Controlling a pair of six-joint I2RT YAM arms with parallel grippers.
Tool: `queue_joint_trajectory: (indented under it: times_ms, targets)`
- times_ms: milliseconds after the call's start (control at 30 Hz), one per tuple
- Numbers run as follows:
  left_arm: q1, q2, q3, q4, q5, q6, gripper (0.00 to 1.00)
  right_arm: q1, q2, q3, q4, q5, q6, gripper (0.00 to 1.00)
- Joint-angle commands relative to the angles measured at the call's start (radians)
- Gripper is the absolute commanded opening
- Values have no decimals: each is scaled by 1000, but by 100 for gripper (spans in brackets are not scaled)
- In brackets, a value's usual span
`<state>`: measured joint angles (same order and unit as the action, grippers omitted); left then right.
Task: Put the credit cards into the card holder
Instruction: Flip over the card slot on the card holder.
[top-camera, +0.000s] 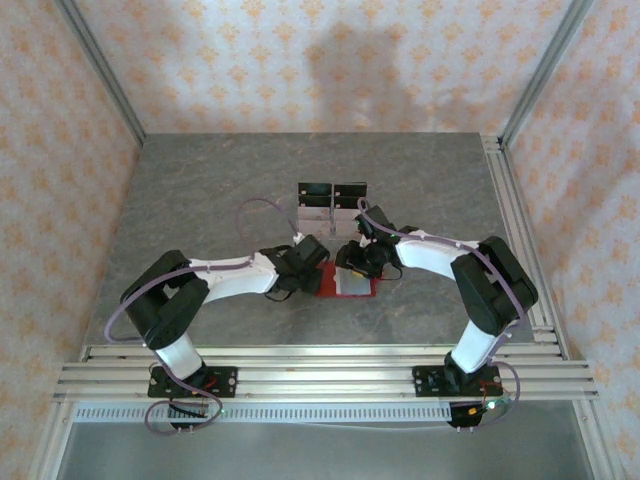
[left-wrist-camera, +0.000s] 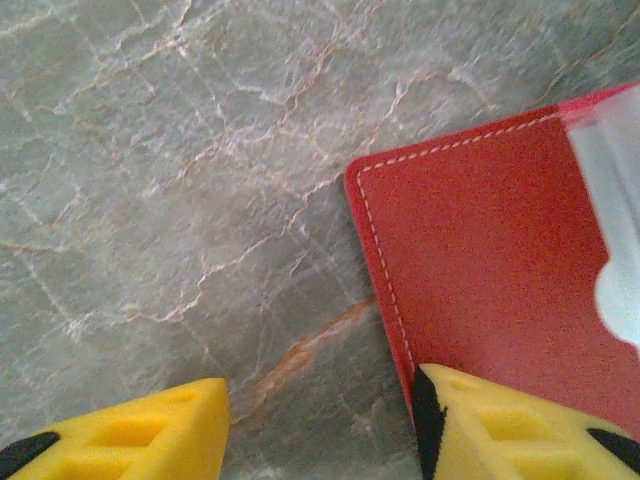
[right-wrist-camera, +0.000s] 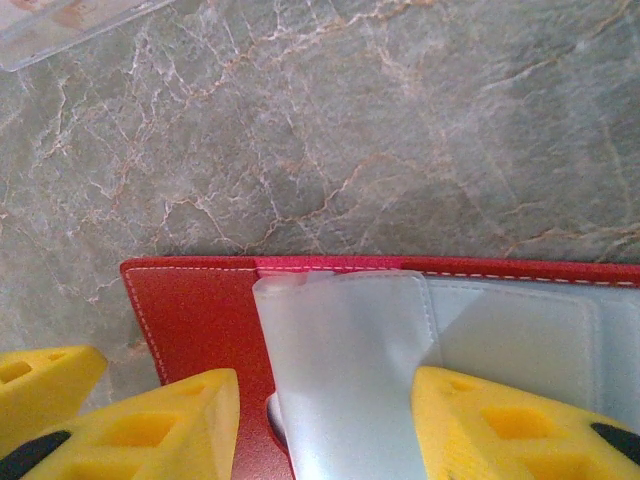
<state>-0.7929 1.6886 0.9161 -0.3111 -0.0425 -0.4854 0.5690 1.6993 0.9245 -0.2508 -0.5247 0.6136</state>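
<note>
red leather-like card holder (top-camera: 323, 289) lies spread open on the tabletop (top-camera: 200, 200), just on the near side of the clear stand (top-camera: 333, 205), pale pockets facing up. i judge the job is midway at best: i see no card plainly seated. my left end effector (left-wrist-camera: 322, 400) hangs released over its stitched corner. my right end effector (right-wrist-camera: 325, 380) straddles a pale grey-blue sheet (right-wrist-camera: 340, 330), either a card or a pocket flap; whether it pinches it, i cannot tell.
</note>
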Motion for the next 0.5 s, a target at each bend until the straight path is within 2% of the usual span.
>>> queue_joint_trajectory:
  times_ms: [0, 100, 467]
  targets:
    - [-31, 38, 53, -143, -148, 34, 51, 12, 37, -7, 2, 10, 18, 50]
    - [-56, 57, 62, -163, -193, 34, 51, 18, 37, 0, 0, 1, 21, 50]
    - [-71, 49, 17, -100, -168, 13, 49, 62, 79, 85, -11, -34, 37, 49]
